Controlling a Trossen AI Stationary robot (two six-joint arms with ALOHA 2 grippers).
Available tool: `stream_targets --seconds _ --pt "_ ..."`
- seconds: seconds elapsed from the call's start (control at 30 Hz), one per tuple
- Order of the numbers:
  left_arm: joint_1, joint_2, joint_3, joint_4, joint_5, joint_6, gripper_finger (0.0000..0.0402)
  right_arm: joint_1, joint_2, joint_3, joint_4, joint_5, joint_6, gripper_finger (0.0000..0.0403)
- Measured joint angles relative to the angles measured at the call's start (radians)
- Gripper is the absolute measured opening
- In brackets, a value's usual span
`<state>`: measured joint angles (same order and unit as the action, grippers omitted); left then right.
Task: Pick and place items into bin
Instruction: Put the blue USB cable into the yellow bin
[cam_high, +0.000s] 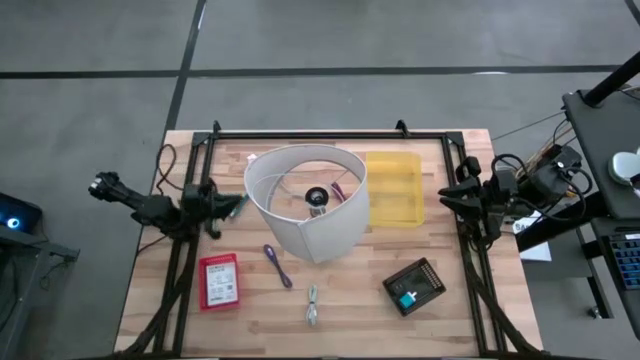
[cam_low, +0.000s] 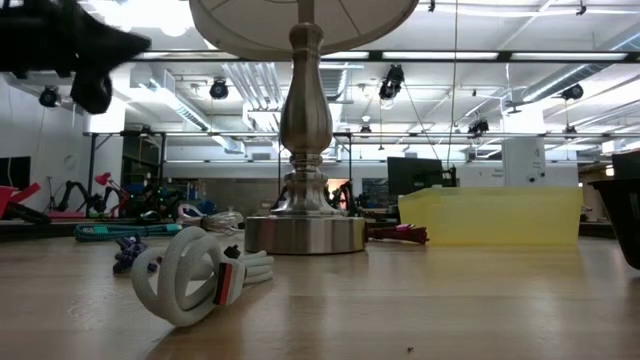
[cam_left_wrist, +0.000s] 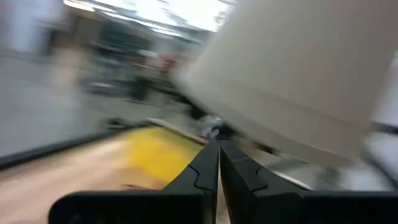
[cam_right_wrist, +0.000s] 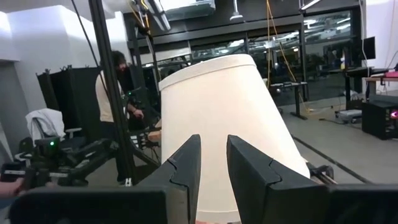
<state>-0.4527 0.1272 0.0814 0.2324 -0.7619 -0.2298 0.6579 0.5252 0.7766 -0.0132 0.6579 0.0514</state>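
The white cable coil (cam_low: 195, 275) lies nearest; left end effector (cam_left_wrist: 218, 163) pinched closed, right end effector (cam_right_wrist: 213, 163) narrowly parted, both empty.

Grey concrete floor (cam_high: 350, 35) with dark seams fills the high view's upper part; ceiling lights (cam_low: 150, 12) glare upper left in the low view.

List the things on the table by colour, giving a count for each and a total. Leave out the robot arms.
White: 3, the lamp and two coiled cables
Yellow: 1, the bin
Red: 2, the flat packet and the dark red cable
Purple: 1, the bundled cable
Black: 1, the small basket
Teal: 2, the cable and the item in the basket
Total: 10
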Motion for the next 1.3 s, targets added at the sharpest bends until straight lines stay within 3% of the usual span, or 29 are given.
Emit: stream_targets --seconds 0.1,0.33,0.53,0.6,0.73,0.8,0.9,1.07,1.3 --pt "0.01 0.016 0.0 -0.001 -0.127 0.001 0.0 0.0 0.001 0.0 -0.007 0.0 0.001 0.0068" --pt "0.079 0.133 0.083 -0.003 -0.209 0.022 0.0 0.0 0.001 -0.001 -0.014 0.0 0.001 0.0068" --pt "0.277 0.287 0.243 0.007 -0.2 0.137 0.0 0.0 0.001 -0.001 -0.014 0.0 0.001 0.0068" --pt "0.382 0.333 0.279 0.009 -0.108 0.152 0.0 0.0 0.001 -0.001 -0.014 0.0 -0.001 0.0068" --pt "0.623 0.394 0.327 -0.051 0.242 0.021 0.0 0.0 0.001 -0.001 -0.014 0.0 0.001 0.0068" --pt "0.718 0.408 0.352 -0.15 0.333 -0.077 0.0 0.0 0.001 -0.001 -0.014 -0.001 0.012 0.0068" --pt "0.807 0.438 0.367 -0.228 0.451 -0.105 0.0 0.0 0.001 -0.001 -0.018 -0.002 0.033 0.0068" --pt "0.841 0.449 0.367 -0.318 0.497 -0.129 0.0014 0.0 0.001 -0.001 -0.063 -0.003 0.079 0.0068" --pt "0.842 0.497 0.368 -0.605 0.501 -0.279 0.0109 0.0 0.001 -0.001 -0.087 -0.003 0.104 0.0068"
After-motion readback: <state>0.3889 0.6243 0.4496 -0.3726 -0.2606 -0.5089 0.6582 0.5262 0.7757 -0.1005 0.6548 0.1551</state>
